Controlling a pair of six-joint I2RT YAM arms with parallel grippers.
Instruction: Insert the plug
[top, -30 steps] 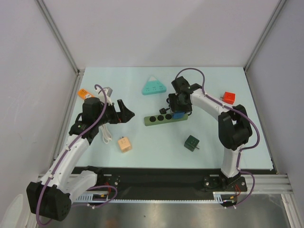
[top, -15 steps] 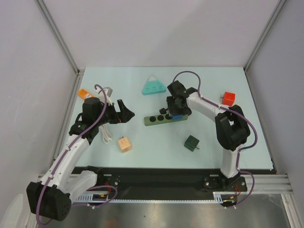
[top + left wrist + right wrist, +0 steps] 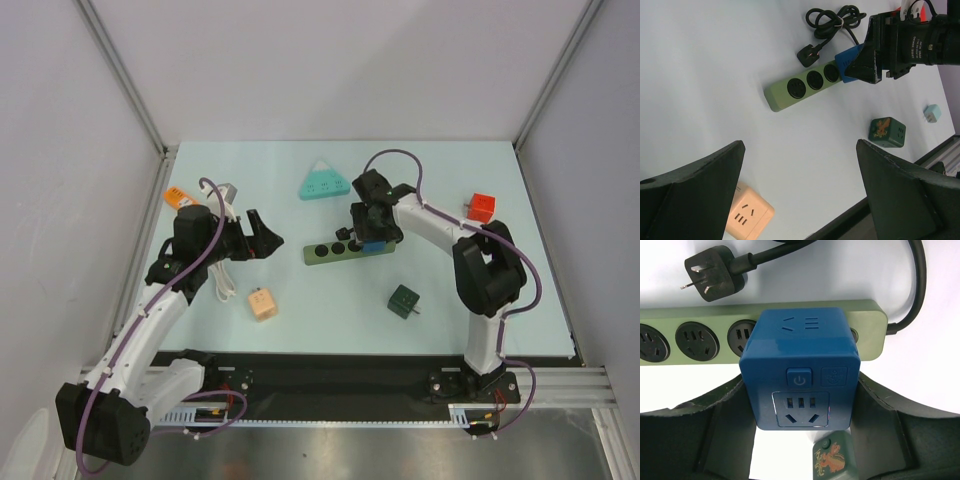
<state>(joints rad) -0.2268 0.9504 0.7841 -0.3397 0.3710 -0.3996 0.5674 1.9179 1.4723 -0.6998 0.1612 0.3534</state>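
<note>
A green power strip (image 3: 335,250) lies mid-table with round sockets; it also shows in the left wrist view (image 3: 800,90) and the right wrist view (image 3: 690,315). My right gripper (image 3: 370,232) (image 3: 800,385) is shut on a blue cube plug adapter (image 3: 371,243) (image 3: 800,355), which sits against the strip's right-end socket. Its prongs are hidden. The strip's own black plug (image 3: 710,275) lies loose just behind it. My left gripper (image 3: 268,240) (image 3: 800,144) is open and empty, left of the strip and above the table.
An orange cube socket (image 3: 263,304) lies near my left gripper. A dark green cube (image 3: 404,300) sits in front of the strip. A teal triangular socket (image 3: 324,182), a red cube (image 3: 483,206), an orange adapter (image 3: 178,196) and a white cable (image 3: 225,280) lie around.
My right gripper has shifted slightly down with the blue cube onto the strip's end. The left arm has not moved.
</note>
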